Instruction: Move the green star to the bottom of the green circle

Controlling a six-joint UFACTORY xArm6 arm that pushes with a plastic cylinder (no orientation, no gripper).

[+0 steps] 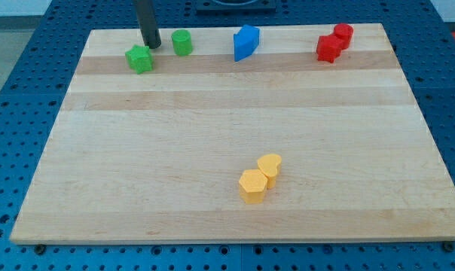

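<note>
Down at the view's top left my tip sits between the two green blocks, just beside the green star at its upper right edge and a short way left of the green circle — no jaws to report here, only a bare rod holding nothing. Reading rightward, the star lies left of and only slightly below the circle, so I judge the job barely begun: the star must yet travel right and settle under the circle. Further along wait the blue block, the yellow pair lower down, and the red pair, all well apart from the action.
</note>
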